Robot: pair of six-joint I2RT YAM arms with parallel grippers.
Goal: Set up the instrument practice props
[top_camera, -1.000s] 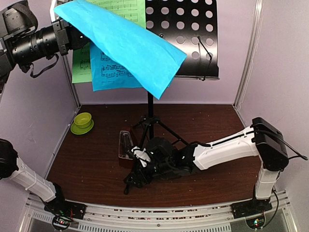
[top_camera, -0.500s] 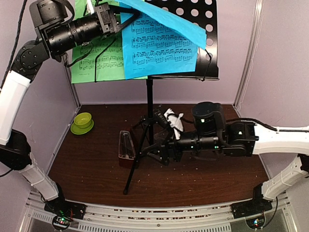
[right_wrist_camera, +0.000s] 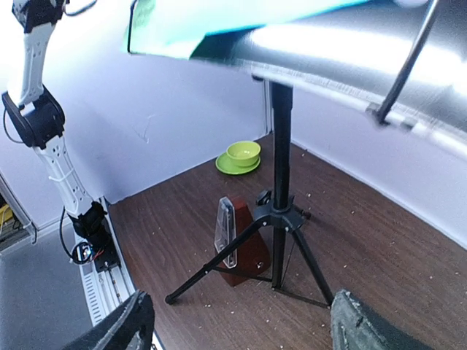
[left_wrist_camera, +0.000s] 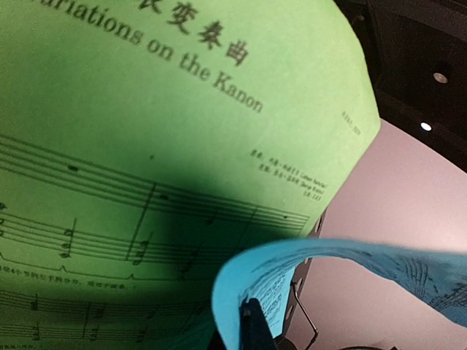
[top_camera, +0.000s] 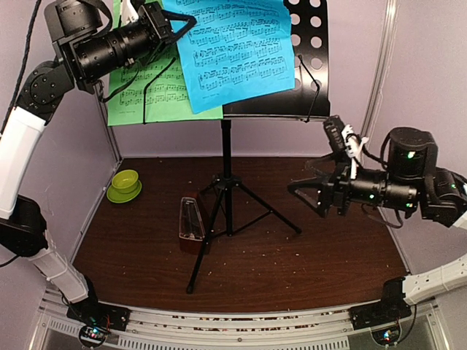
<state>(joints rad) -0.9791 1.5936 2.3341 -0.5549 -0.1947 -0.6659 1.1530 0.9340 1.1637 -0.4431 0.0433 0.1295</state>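
My left gripper: closed tight, pinching the blue sheet at its upper left edge, high up by the top of the stand's desk.
Blue sheet: it lies tilted against the face of the desk, with its lower left corner down near the ledge. In my left wrist view its near edge curls over one of my fingers.
Green sheet: it sits behind the blue one and sticks out past the left side of the desk. My left arm crosses in front of it. Up close I read "on the Kanon" in its title, above the staves.
Music stand: upright on its three legs in the middle of the table, with the hole-punched desk at the top.
Metronome: upright on the table just left of the stand's pole, beside the front left leg. Its clear cover shows on it in my right wrist view.
My right gripper: jaws spread wide and holding nothing. It hangs in the air to the right of the stand, below the desk, pointing toward the pole and well apart from it.
Bowl: small and lime-green, at the back left of the table, well apart from the stand.
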